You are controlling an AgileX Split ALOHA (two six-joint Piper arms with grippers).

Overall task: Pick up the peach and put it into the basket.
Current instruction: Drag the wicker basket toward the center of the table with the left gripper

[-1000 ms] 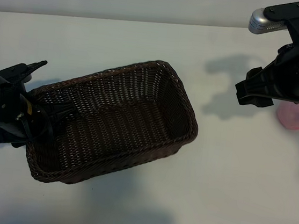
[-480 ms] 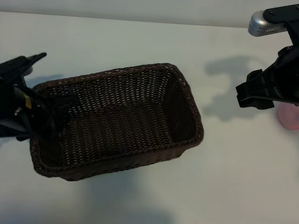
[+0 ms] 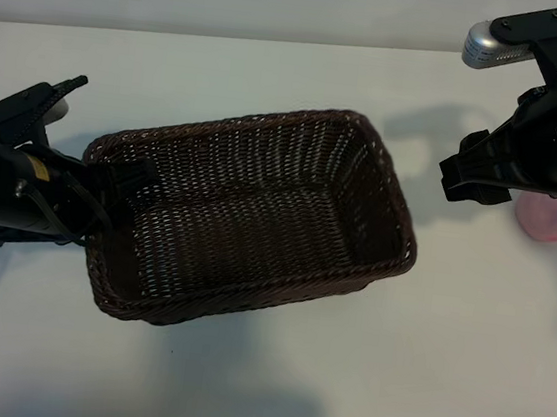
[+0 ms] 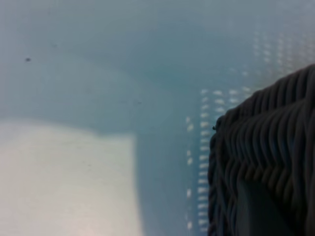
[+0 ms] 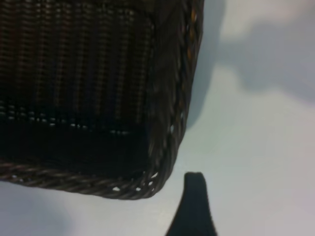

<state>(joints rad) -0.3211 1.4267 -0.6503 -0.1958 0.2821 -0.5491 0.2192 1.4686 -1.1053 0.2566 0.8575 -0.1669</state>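
Observation:
The dark-brown wicker basket (image 3: 247, 304) is held at an angle above the middle of the white table. My left gripper (image 3: 112, 190) sits astride the rim of its left end, one finger inside and one outside, shut on that rim. The left wrist view shows the basket's woven wall (image 4: 266, 142) very close up. The pale-pink peach (image 3: 551, 217) rests on the table at far right, partly hidden behind my right arm. My right gripper (image 3: 469, 178) hovers open just left of the peach and right of the basket. One dark fingertip (image 5: 194, 184) shows beside the basket's corner (image 5: 170, 123).
The table's back edge (image 3: 277, 43) runs across the top of the exterior view. Bare white tabletop lies in front of the basket and between basket and peach. Arm shadows fall on the table at far right.
The basket has been lifted, turned and moved to the right, toward the peach, together with my left gripper. The right arm has stayed in place.

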